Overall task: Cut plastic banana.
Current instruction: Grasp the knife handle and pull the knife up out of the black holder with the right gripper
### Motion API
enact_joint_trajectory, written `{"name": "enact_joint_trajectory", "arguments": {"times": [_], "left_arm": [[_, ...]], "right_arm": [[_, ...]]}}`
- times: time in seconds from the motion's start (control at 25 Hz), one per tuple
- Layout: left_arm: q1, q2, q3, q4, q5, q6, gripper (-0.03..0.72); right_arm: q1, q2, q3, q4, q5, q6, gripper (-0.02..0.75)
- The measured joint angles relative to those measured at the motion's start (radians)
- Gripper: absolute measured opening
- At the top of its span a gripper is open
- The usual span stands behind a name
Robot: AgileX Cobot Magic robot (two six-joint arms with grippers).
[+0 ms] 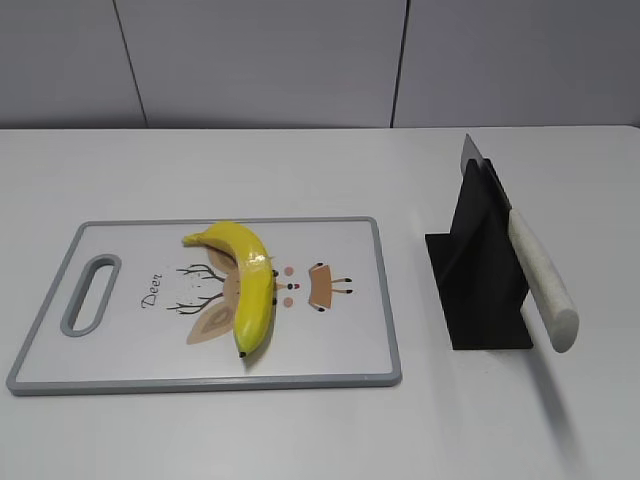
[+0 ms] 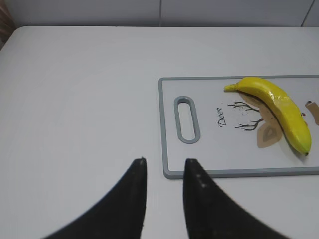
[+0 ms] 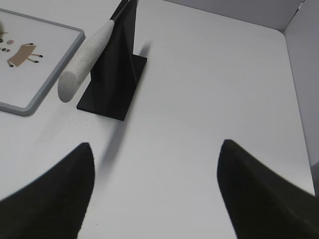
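Note:
The plastic banana (image 1: 247, 280) is glossy yellow with dark tips and lies on the white cutting board (image 1: 330, 350); it also shows in the left wrist view (image 2: 279, 112). A knife with a white handle (image 1: 543, 282) rests in a black stand (image 1: 482, 270), right of the board; the handle also shows in the right wrist view (image 3: 85, 58). My left gripper (image 2: 164, 162) is open and empty, above the table at the board's near left corner. My right gripper (image 3: 155, 147) is wide open and empty, above bare table right of the stand. Neither gripper shows in the exterior view.
The cutting board has a grey rim, a handle slot (image 1: 90, 293) at its left and a deer print. The white table ends at a grey wall behind. A wall panel (image 3: 304, 74) stands at the table's right side.

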Motion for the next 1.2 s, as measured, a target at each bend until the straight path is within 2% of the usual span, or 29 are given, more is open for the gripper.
{"name": "enact_joint_trajectory", "arguments": {"times": [0.08, 0.12, 0.2, 0.24, 0.32, 0.76, 1.2], "left_arm": [[0.0, 0.0, 0.0, -0.009, 0.0, 0.0, 0.294], [0.0, 0.0, 0.0, -0.016, 0.0, 0.0, 0.345], [0.0, 0.0, 0.0, -0.022, 0.0, 0.0, 0.529], [0.0, 0.0, 0.0, -0.023, 0.0, 0.0, 0.59], [0.0, 0.0, 0.0, -0.023, 0.0, 0.0, 0.641], [0.0, 0.0, 0.0, -0.023, 0.0, 0.0, 0.591], [0.0, 0.0, 0.0, -0.024, 0.0, 0.0, 0.584]], "right_arm": [[0.0, 0.0, 0.0, 0.0, 0.0, 0.0, 0.582], [0.0, 0.0, 0.0, 0.0, 0.0, 0.0, 0.582], [0.0, 0.0, 0.0, 0.0, 0.0, 0.0, 0.582], [0.0, 0.0, 0.0, 0.0, 0.0, 0.0, 0.582], [0.0, 0.0, 0.0, 0.0, 0.0, 0.0, 0.582], [0.0, 0.0, 0.0, 0.0, -0.001, 0.0, 0.582], [0.0, 0.0, 0.0, 0.001, -0.001, 0.0, 0.582]]}}
